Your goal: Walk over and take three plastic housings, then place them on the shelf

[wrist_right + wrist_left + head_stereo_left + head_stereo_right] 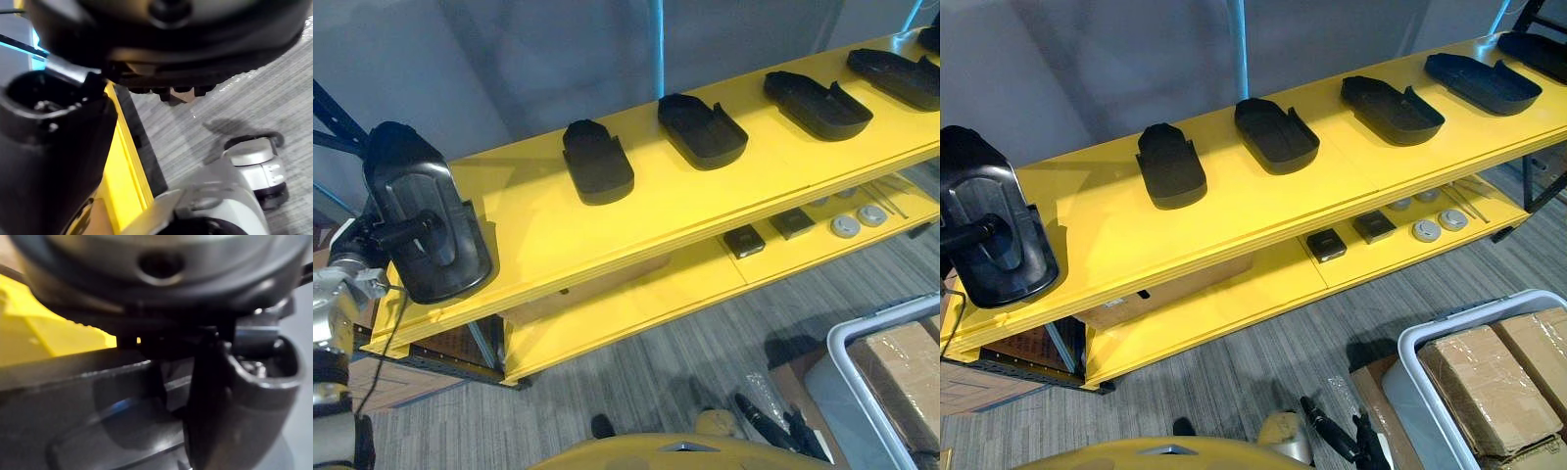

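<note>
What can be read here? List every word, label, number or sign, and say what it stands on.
No readable text anywhere.
Housing held in the left hand: plain black, no marking shows.
Other housings on the yellow shelf: no marking shows.
Cardboard boxes: no print I can make out.
Round discs on the lower level: too small to tell.

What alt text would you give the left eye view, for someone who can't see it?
The robot's left hand holds a black plastic housing at the left end of a yellow shelf, where more housings lie in a row. Small parts sit on the lower shelf.
</note>
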You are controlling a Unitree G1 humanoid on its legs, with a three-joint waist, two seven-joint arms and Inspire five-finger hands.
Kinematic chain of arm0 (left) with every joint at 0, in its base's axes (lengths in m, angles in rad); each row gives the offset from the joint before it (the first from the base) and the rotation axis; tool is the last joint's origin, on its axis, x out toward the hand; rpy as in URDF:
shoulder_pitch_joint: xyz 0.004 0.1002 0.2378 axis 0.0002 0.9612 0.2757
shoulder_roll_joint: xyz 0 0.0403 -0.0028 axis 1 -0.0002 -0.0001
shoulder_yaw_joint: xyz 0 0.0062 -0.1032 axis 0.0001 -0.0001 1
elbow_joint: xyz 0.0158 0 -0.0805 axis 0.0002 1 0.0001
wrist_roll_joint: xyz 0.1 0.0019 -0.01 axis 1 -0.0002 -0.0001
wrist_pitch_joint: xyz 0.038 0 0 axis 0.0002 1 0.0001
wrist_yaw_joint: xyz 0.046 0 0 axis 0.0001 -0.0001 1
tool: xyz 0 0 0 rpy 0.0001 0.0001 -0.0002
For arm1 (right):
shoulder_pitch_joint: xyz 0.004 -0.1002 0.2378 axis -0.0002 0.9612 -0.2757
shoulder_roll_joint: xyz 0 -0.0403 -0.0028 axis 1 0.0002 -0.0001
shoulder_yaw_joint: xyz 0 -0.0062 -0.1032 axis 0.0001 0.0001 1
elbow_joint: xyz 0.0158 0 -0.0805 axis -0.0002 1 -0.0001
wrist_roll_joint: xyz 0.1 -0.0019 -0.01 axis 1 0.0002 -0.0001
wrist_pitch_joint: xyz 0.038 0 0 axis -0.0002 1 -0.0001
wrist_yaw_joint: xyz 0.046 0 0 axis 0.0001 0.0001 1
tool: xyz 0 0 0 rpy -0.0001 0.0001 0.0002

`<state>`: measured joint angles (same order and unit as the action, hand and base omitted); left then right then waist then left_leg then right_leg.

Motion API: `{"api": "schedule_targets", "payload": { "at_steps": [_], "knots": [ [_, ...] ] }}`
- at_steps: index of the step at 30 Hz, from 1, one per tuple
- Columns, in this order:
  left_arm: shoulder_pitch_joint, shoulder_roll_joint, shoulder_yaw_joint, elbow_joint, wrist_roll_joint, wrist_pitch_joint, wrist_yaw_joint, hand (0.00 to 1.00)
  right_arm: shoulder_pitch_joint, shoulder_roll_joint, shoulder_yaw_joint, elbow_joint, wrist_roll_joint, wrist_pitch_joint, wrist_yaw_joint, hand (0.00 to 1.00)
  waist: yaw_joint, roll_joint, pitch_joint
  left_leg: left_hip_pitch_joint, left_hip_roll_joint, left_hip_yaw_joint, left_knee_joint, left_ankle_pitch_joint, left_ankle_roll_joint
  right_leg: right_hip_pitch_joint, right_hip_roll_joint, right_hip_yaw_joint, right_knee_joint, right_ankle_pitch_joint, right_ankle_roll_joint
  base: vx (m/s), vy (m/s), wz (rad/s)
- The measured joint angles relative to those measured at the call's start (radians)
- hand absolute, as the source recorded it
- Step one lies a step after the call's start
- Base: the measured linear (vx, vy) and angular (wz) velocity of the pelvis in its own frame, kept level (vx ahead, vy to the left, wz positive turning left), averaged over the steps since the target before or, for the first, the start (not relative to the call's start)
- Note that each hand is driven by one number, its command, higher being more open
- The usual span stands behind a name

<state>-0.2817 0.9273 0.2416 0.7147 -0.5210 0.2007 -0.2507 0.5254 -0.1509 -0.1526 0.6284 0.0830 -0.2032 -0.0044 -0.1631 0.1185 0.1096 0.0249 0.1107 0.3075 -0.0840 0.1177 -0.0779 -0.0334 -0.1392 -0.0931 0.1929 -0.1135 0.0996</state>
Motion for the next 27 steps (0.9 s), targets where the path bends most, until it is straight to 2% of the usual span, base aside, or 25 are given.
{"api": "schedule_targets", "payload": {
  "at_steps": [7,11,16,19,23,27],
  "knots": [
    [-0.126,0.037,-0.061,0.099,0.000,0.060,-0.091,0.00,-0.034,0.000,-0.002,0.080,0.002,0.010,0.019,1.00,-0.010,0.007,0.031,0.001,0.001,0.001,0.000,0.003,0.000,-0.002,0.001,0.000,0.003,0.000,0.000,0.00,0.000,0.00],
    [-0.144,0.046,-0.074,0.129,0.006,0.067,-0.113,0.00,-0.044,0.000,-0.001,0.084,0.002,0.010,0.026,1.00,-0.021,0.005,0.043,0.000,0.001,0.007,0.001,0.003,0.000,-0.013,0.001,0.006,0.015,0.000,0.000,0.00,0.004,-0.05],
    [-0.171,0.070,-0.078,0.169,0.014,0.073,-0.121,0.00,-0.067,0.000,-0.003,0.087,0.002,0.011,0.036,1.00,-0.036,0.003,0.093,0.000,0.001,0.018,0.001,0.003,0.000,-0.022,0.001,0.018,0.019,0.000,0.000,-0.01,0.004,-0.05],
    [-0.239,0.092,-0.080,0.181,-0.028,0.081,-0.112,0.00,-0.090,0.000,0.004,0.079,0.003,0.010,0.043,1.00,-0.033,-0.024,0.143,-0.056,0.009,0.020,0.057,-0.019,-0.001,-0.081,-0.001,0.026,0.073,-0.020,-0.014,-0.03,-0.022,0.00],
    [-0.305,0.092,-0.066,0.177,-0.066,0.081,-0.075,0.00,-0.109,-0.001,0.007,0.047,0.022,0.004,0.039,1.00,-0.036,-0.052,0.213,-0.111,0.033,0.021,0.166,-0.063,-0.006,-0.110,0.002,0.032,0.121,-0.023,-0.017,-0.04,-0.041,-0.05],
    [-0.317,0.073,-0.055,0.095,-0.069,0.081,-0.055,0.00,-0.108,-0.009,0.009,-0.023,0.101,-0.003,0.020,1.00,-0.032,-0.056,0.240,-0.168,0.063,0.062,0.267,-0.136,0.000,-0.136,0.001,0.041,0.139,-0.029,-0.012,-0.01,0.004,-0.10]
  ]
}}
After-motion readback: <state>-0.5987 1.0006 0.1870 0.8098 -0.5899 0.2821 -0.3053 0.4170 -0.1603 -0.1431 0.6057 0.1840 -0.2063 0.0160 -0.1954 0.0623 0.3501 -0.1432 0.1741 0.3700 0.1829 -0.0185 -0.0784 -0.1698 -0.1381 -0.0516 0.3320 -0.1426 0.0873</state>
